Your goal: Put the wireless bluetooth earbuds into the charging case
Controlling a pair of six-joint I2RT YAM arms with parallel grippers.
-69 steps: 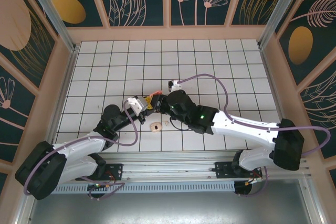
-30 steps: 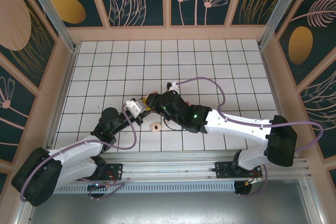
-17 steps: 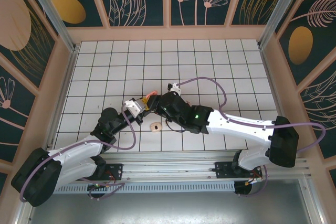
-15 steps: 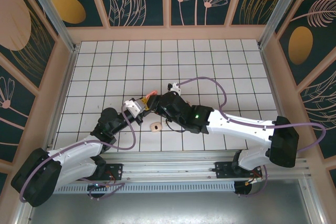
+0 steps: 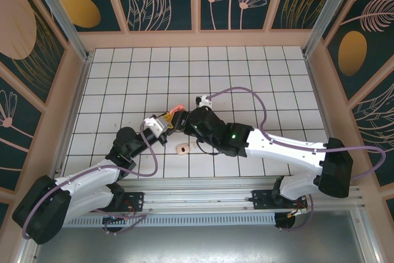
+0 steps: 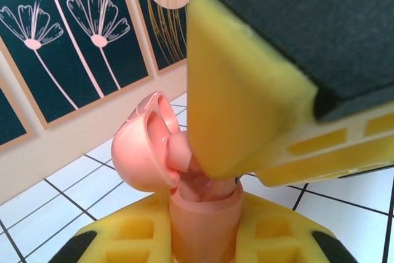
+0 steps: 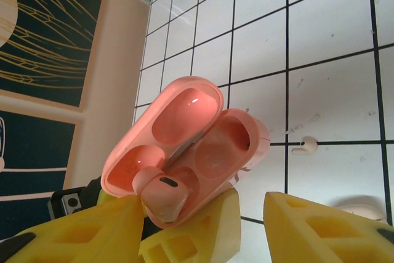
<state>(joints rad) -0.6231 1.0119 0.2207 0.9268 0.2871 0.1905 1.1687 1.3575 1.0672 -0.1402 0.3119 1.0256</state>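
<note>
My left gripper (image 6: 203,241) is shut on the body of a coral-pink charging case (image 6: 203,226), whose lid (image 6: 144,152) hangs open to the left. In the right wrist view the case (image 7: 212,137) shows both sockets. A pink earbud (image 7: 161,196) sits in the nearer socket and the other socket is empty. My right gripper (image 7: 204,206) stands open around the case, one finger (image 7: 80,232) beside the bud. A cream earbud (image 7: 305,146) lies on the tiles. From above, both grippers meet at the case (image 5: 177,111) at mid-table.
A cream case (image 5: 181,148) lies open on the tiles just in front of the grippers, with the small cream bud (image 5: 195,145) to its right. White grid tiles stretch away behind and to both sides, up to the patterned walls.
The right gripper's jaws have spread apart and the pink bud now rests in the case. Both grippers and the case have stayed in almost the same place.
</note>
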